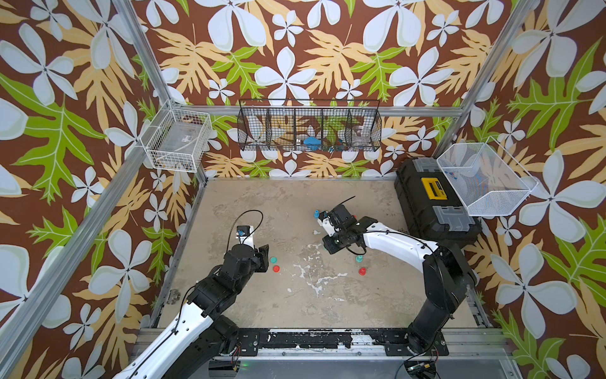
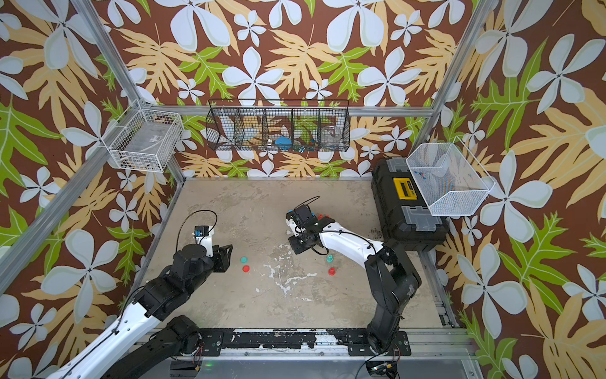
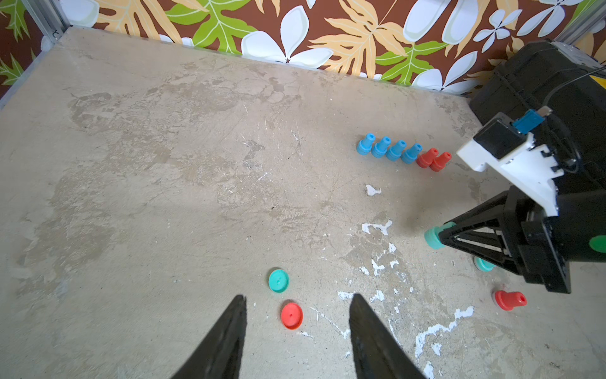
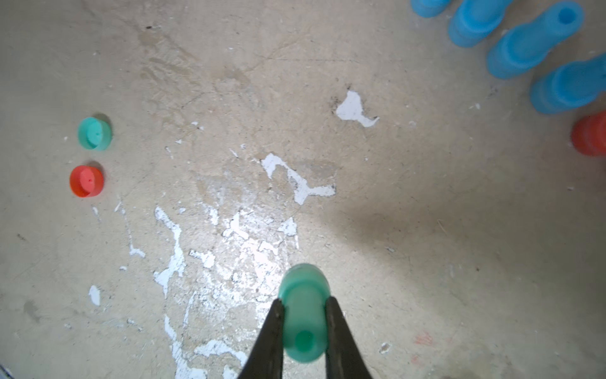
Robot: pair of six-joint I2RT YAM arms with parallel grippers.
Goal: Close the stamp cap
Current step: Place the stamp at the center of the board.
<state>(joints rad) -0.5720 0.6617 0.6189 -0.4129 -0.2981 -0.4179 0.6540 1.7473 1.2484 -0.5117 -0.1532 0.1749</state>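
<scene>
The tabletop (image 1: 262,203) is bare across its far left and middle. A green cap (image 3: 278,280) and red cap (image 3: 292,315) lie close together at near left. A row of 4 blue stamps (image 3: 395,151) and 2 red stamps (image 3: 426,158) stands back of centre; a black toolbox (image 1: 413,203) fills the back right corner.

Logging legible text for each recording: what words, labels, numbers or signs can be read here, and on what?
Nothing can be read.
Yellow label on the black toolbox: too small to read.
White sticker on the clear box in the white wire basket: blurred, unreadable.
</scene>
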